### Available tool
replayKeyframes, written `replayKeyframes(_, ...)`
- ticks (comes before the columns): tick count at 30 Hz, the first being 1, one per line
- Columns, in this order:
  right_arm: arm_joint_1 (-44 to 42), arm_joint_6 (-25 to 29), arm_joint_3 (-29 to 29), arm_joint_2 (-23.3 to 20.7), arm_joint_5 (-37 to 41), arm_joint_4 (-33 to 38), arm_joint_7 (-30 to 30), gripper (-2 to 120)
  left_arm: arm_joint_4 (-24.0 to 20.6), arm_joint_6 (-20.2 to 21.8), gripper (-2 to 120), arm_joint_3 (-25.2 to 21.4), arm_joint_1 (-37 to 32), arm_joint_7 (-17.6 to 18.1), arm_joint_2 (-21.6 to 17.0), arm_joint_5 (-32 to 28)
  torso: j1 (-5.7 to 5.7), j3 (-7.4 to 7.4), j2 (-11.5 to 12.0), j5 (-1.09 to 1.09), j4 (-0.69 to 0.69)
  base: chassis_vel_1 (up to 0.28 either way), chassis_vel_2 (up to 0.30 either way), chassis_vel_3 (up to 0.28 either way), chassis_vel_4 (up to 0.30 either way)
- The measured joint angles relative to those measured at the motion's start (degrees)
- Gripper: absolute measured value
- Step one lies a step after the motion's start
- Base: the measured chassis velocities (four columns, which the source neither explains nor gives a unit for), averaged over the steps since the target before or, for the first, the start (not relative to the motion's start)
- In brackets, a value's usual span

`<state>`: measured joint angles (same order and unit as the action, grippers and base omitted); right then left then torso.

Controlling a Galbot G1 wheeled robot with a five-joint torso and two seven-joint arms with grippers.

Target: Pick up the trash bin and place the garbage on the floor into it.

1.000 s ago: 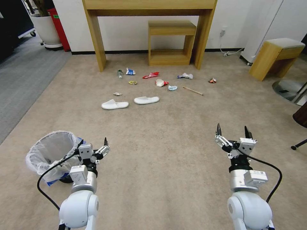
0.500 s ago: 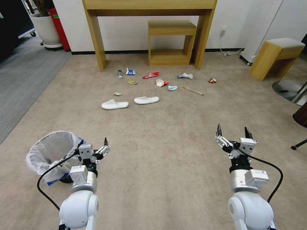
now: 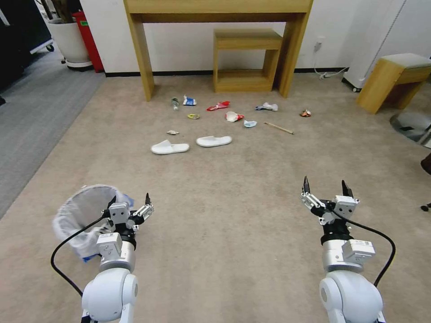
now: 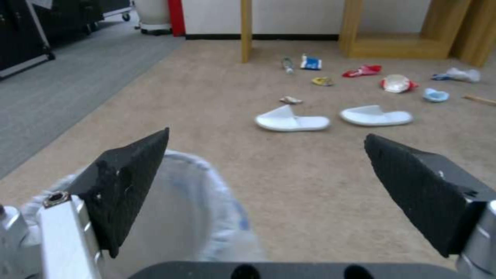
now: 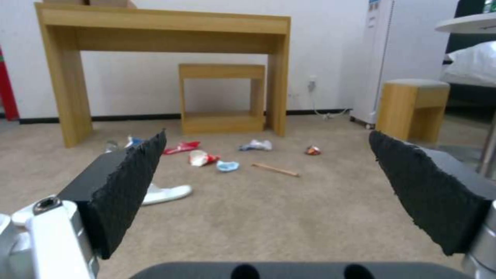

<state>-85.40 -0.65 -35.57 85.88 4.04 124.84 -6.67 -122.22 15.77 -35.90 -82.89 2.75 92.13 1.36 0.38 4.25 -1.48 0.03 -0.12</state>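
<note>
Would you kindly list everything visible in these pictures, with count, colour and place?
trash bin: 1, whitish bag liner, on the carpet beside the left gripper
slippers: 2, white, side by side mid-floor
red wrappers: 2, near the desk
carton: 1, blue-white, by the desk's left leg
bottle: 1, clear, beside the carton
yellow wrapper: 1
tissues: several, white
wooden stick: 1
crushed can: 1, far right of the litter
floor: beige carpet
desk: 1, wooden, against the wall
left gripper: open, at the bin's rim
right gripper: open, held above bare carpet
</note>
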Motion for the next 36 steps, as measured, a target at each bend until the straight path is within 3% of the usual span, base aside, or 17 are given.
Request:
replayKeyframes(22,1.5,1.5,-0.1,-1.2,1.1,-1.9,0.8,100,1.4,0.3,100,-0.9,-0.9,0.4,0.0,-0.6,0.0,0.0,0.0,-0.05,0.0,0.221,0.226,-0.223,-0.217)
replayKeyframes(36,1.6,3.6,-0.5,-1.1,0.7,-2.8,1.7,100,1.5,0.3,100,-1.2,-1.2,0.5,0.0,-0.6,0.0,0.0,0.0,-0.02,-0.01,-0.004,-0.001,0.0,-0.003)
